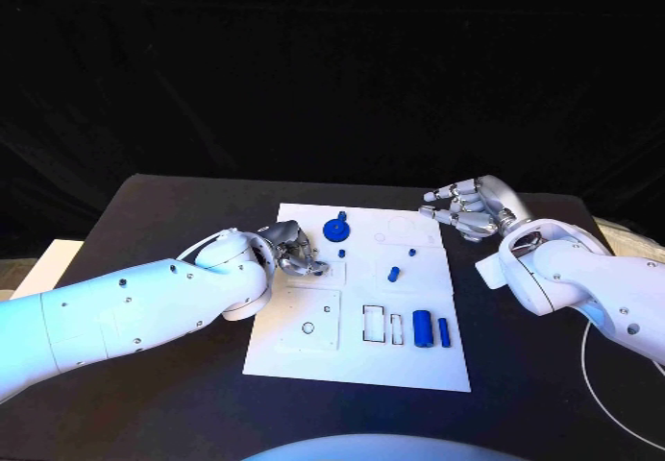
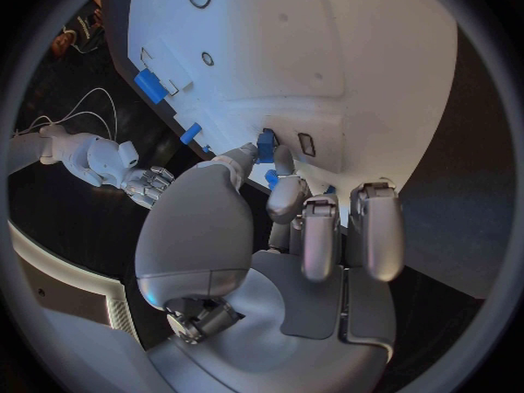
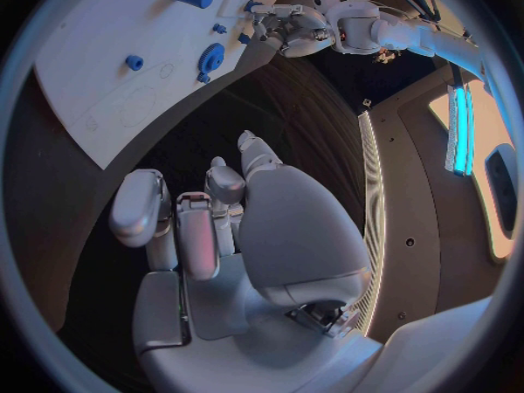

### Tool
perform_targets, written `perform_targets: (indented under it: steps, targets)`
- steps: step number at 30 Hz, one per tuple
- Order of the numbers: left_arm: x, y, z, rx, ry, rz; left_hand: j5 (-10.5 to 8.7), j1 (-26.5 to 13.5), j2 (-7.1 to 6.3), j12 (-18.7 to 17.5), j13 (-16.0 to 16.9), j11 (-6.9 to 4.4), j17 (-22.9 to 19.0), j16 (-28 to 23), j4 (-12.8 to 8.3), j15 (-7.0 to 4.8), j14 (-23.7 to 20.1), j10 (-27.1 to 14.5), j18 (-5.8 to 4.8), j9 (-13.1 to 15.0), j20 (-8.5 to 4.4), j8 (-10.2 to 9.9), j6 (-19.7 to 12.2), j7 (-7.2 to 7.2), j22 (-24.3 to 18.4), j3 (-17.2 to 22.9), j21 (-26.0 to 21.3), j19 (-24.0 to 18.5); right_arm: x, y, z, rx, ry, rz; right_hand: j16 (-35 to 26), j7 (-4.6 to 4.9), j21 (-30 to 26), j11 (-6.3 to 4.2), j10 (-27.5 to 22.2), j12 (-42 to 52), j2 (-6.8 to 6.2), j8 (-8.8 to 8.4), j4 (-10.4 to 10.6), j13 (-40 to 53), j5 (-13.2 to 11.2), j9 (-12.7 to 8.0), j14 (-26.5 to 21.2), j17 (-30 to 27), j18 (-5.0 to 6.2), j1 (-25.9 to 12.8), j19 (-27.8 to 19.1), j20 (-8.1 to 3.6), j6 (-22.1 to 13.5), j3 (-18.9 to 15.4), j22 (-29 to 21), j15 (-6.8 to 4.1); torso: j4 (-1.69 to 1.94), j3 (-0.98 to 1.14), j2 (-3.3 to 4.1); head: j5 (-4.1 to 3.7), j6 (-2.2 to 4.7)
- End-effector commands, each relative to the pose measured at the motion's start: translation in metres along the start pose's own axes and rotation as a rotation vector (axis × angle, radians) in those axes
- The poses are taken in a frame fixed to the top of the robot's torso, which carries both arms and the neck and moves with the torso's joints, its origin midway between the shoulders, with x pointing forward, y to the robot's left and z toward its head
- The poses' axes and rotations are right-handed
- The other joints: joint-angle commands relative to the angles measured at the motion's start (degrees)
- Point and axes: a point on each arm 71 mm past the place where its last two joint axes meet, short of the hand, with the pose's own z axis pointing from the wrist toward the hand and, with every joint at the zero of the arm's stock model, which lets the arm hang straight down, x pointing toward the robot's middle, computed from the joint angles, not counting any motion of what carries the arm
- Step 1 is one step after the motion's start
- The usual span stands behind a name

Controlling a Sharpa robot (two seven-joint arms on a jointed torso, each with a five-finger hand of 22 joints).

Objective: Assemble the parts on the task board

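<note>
- On the board's point(image 1: 416, 370) left edge, the left hand point(image 1: 288, 246) has its fingers point(image 2: 318, 236) curled in, tips down above the plate near a small blue part point(image 2: 266, 141); cannot tell if it holds that part.
- Right hand point(image 1: 471, 208) hovers off the board's upper right corner over the black counter point(image 1: 153, 216), fingers point(image 3: 196, 223) loosely bent and apart, holding nothing.
- Blue gear point(image 1: 335, 229) lies flat near the board's top, just beside the left fingers.
- Small blue piece point(image 1: 394, 274) sits mid-board, long axis tilted a bit off the board's long edge.
- Blue cylinder point(image 1: 421, 327) and a thin blue bar point(image 1: 444, 331) lie side by side at the lower right, both long axes running toward the robot, next to a rectangular outline point(image 1: 374, 324).
- Board is a white plate, long side running away from the robot, with drawn outlines and recesses.
- Black backdrop behind the counter; white cable point(image 1: 599, 370) on the counter at the right.
</note>
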Motion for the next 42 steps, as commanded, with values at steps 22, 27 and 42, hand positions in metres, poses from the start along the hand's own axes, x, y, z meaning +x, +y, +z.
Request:
perform_targets:
  steps: [22,27,42]
  targets:
    - [0.0021,-0.001,0.0,-0.008,0.017,-0.052,0.58,5.4,3.48,0.1,0.2,-0.4,15.1,0.2,-0.9,-0.77,6.0,0.3,-0.98,0.0,-0.84,-1.3,-0.1,-0.42,6.4,2.1,0.0,1.5,0.0022,0.0,-0.0003,-0.008,0.025,0.002,-0.2,0.03,-0.4,-0.09,-0.3,-0.1,0.37,0.08,0.3,0.0,0.2,0.0,3.8,5.7,0.8,-0.3,-0.4,0.09,0.3,0.0,0.0,-0.42,0.0,0.01,0.01,-0.23,-0.01]
    - [0.0009,-0.0011,-0.0001,-0.002,0.002,-0.097,0.73,8.5,4.44,-0.5,-0.3,-0.25,15.1,0.2,-2.6,-0.62,6.0,0.2,-0.97,-0.1,-0.86,-2.1,-0.9,-0.07,6.4,8.4,-0.1,1.5,0.0024,-0.0001,-0.0003,-0.004,0.026,0.007,-0.2,0.03,-0.4,-0.09,-0.3,-0.1,0.37,0.08,0.3,0.0,0.2,0.0,3.8,5.7,0.8,-0.3,-0.4,0.09,0.3,0.0,0.0,-0.42,-0.01,0.02,0.03,-0.27,-0.06]
    - [-0.0026,0.0072,-0.0058,-0.083,0.129,-0.317,0.55,7.9,3.72,-1.1,-0.8,0.09,15.1,0.2,-3.5,-0.36,6.0,0.3,-0.79,0.6,-0.55,-1.8,-1.1,0.19,5.7,12.2,-0.6,1.1,0.0037,-0.0015,0.0006,0.009,0.029,0.027,-0.2,0.03,-0.4,-0.09,-0.3,-0.1,0.45,0.07,0.4,-0.1,0.3,0.0,3.8,5.6,0.82,-0.4,-0.4,0.09,0.3,0.0,-0.1,-0.42,-0.04,0.07,-0.02,-0.21,0.05]
